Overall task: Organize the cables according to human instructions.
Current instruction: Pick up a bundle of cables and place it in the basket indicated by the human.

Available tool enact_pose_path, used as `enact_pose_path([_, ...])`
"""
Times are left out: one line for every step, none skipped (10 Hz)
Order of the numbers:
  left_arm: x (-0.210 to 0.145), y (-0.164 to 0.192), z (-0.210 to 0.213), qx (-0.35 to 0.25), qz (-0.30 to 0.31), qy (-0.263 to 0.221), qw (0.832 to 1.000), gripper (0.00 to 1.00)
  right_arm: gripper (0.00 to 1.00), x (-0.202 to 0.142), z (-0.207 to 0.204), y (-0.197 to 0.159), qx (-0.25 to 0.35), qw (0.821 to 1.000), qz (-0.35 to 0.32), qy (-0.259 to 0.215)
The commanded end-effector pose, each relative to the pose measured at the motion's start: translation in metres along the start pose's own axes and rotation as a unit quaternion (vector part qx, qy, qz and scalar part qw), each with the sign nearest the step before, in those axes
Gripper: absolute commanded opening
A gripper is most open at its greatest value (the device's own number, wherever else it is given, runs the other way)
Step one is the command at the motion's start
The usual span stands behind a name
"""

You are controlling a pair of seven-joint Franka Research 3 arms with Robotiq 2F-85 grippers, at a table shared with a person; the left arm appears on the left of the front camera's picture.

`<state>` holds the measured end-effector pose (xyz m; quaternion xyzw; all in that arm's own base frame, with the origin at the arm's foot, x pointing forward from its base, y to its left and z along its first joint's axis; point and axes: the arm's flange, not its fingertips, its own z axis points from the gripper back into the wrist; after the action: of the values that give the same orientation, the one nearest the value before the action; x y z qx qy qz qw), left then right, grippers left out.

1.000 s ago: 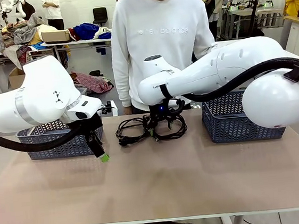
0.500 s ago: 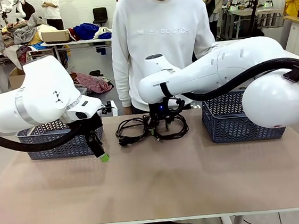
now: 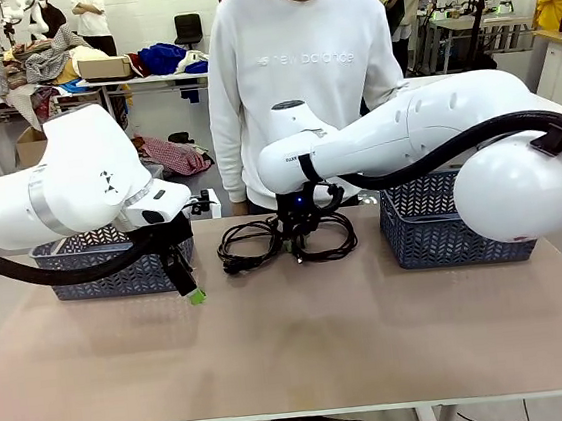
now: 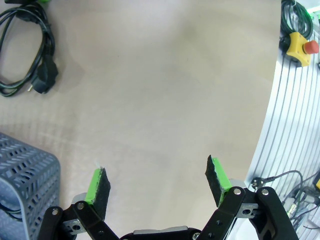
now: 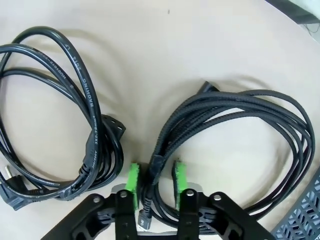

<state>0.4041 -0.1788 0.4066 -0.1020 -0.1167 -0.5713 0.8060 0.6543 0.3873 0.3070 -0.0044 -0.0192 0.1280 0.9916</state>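
Beige and bare across most of its top, the bench point(image 3: 295, 340) carried two blue-grey perforated plastic baskets, one point(image 3: 101, 268) toward the far-left corner and one point(image 3: 433, 225) toward the far-right corner. A person in a white sweatshirt point(image 3: 296, 68) stood at the far edge. Between the baskets, near the middle of that edge, lay two cables: a loose coil of smooth black power cord point(image 5: 90, 115) and, just beside it on the right-basket side, a loose coil of braided black cord point(image 5: 240, 125).

The right claw point(image 5: 156, 172) was closing on the gathered strands of the braided coil, with the green pads point(image 5: 134, 176) on either side. The grasp looked nearly made and the lift not yet begun. The next move would probably call for raising the coil clear without dragging the smooth cord. The left claw point(image 4: 158, 180) hung released above bare bench beside the left basket, gripping nothing.

Which basket the person wanted could not be read, as one hand was hidden behind the right arm. Basket contents were hard to make out, and the braided coil's plug ends were not clear.
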Motion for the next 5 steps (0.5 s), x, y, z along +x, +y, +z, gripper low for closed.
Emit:
enact_pose_path([-0.0013, 0.0001, 0.0008, 0.000, 0.004, -0.001, 1.000, 1.00, 0.16, 0.0092, -0.0024, 0.0020, 0.001, 1.000, -0.011, -0.010])
enact_pose_path([-0.0013, 0.0001, 0.0008, 0.000, 0.004, -0.001, 1.000, 1.00, 0.00, 0.0094, -0.0024, 0.0016, 0.001, 1.000, -0.014, -0.011])
enact_pose_path([-0.0013, 0.0001, 0.0008, 0.000, 0.004, -0.001, 1.000, 1.00, 0.00, 0.0093, -0.0025, 0.0006, 0.002, 1.000, -0.018, -0.009])
enact_pose_path([-0.0013, 0.0001, 0.0008, 0.000, 0.004, -0.001, 1.000, 1.00, 0.00, 0.0087, -0.0030, -0.0005, 0.002, 1.000, -0.024, -0.006])
enact_pose_path([-0.0013, 0.0001, 0.0008, 0.000, 0.004, -0.001, 1.000, 1.00, 0.00, 0.0078, -0.0035, -0.0024, 0.001, 1.000, -0.029, -0.004])
